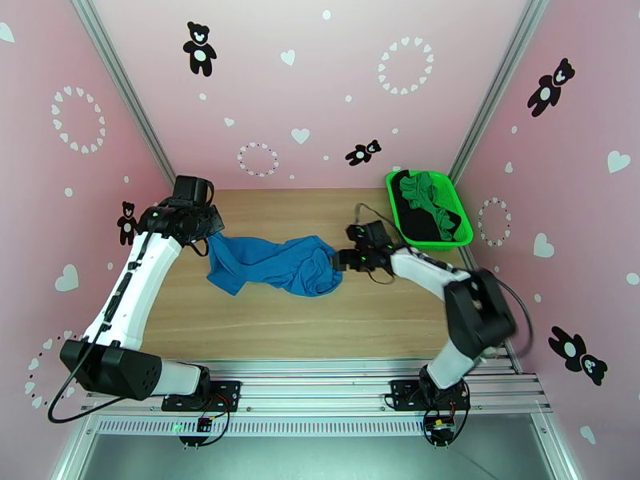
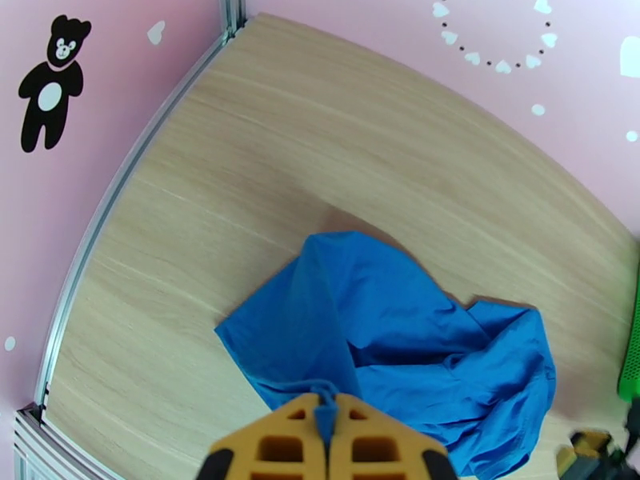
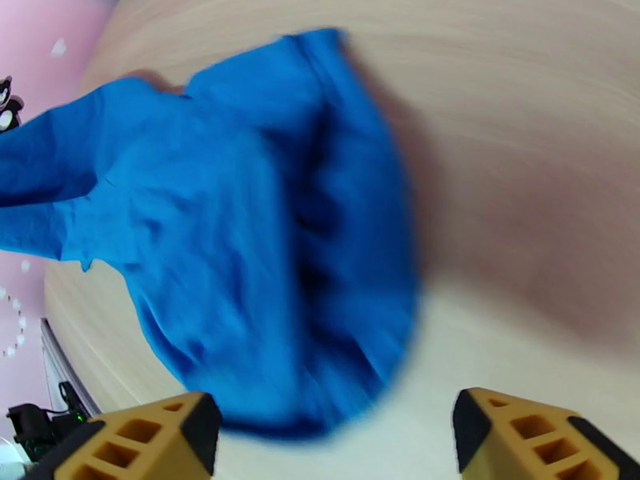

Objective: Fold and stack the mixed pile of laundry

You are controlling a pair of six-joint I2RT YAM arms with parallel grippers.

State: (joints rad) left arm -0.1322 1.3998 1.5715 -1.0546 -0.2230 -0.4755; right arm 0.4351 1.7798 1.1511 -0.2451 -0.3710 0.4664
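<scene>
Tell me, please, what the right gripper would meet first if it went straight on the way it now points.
Most likely the blue shirt: its bunched edge lies right ahead of the open right gripper, though the blur hides how near.

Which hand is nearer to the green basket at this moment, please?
Right. The right hand is open at the blue T-shirt's right end, just left of the green basket. The left hand is shut on the shirt's far left end, much farther away.
</scene>
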